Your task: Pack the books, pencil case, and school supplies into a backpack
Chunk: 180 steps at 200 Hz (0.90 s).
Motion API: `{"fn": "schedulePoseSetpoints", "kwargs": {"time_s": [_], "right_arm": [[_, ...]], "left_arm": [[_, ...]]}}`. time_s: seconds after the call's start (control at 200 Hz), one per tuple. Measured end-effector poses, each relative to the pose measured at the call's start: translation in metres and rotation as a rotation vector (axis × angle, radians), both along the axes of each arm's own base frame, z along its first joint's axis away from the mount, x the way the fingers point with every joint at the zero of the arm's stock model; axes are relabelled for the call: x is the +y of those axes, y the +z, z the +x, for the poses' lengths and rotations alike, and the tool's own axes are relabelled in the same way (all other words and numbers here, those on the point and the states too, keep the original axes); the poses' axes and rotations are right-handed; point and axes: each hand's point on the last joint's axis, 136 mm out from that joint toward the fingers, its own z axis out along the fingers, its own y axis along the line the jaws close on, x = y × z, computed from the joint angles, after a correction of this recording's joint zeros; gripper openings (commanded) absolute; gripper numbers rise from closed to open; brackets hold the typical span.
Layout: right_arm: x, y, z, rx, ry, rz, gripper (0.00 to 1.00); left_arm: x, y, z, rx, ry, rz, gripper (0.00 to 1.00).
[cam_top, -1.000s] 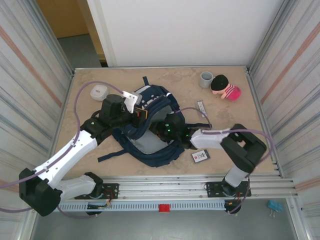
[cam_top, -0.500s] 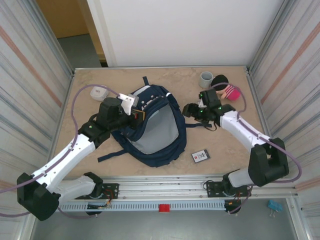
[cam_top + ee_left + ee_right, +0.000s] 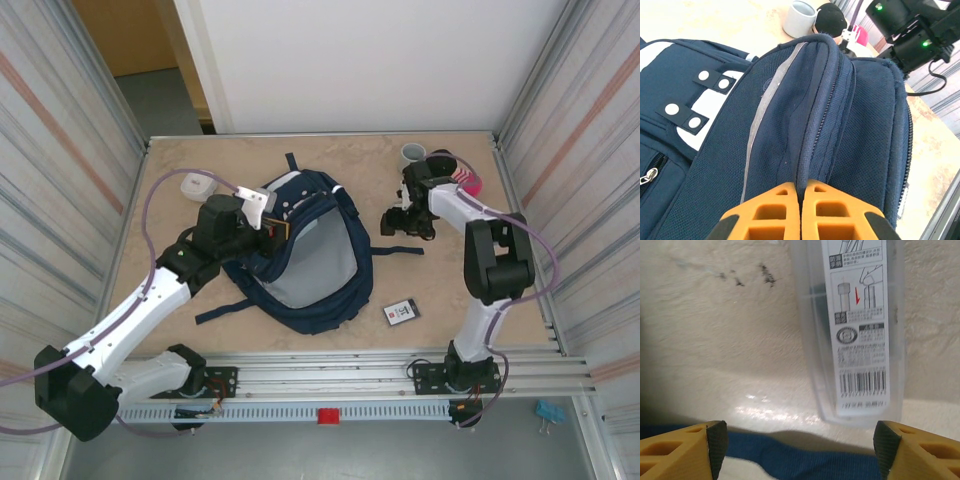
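Top external: one backpack (image 3: 300, 268), one black card (image 3: 401, 311); left gripper (image 3: 801, 189) clamped on backpack, right gripper (image 3: 797, 439) jaws apart.

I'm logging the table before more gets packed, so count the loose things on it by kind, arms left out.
backpack: 1
school supplies: 2 (black labelled card, clear labelled packet)
white box: 1
grey cup: 1
plush doll: 1
Total: 6
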Motion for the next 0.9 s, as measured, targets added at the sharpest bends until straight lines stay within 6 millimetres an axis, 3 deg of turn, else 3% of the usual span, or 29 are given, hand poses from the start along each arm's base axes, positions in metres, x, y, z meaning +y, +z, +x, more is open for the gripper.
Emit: {"fn": "schedulePoseSetpoints", "kwargs": {"time_s": [0.165, 0.656, 0.812, 0.902], "right_arm": [[-0.002, 0.001, 0.017, -0.023, 0.026, -0.034, 0.78], [-0.007, 0.001, 0.045, -0.052, 0.028, -0.037, 0.79], [-0.011, 0.002, 0.041, -0.045, 0.007, -0.022, 0.8], [-0.012, 0.005, 0.019, -0.018, -0.034, 0.007, 0.8]], "left_arm": [[0.002, 0.0, 0.001, 0.0, 0.005, -0.002, 0.0], [0.005, 0.0, 0.004, 0.001, 0.017, -0.003, 0.0], [0.005, 0.0, 0.004, 0.001, 0.018, -0.003, 0.0], [0.005, 0.0, 0.004, 0.003, 0.019, -0.005, 0.0]]}}
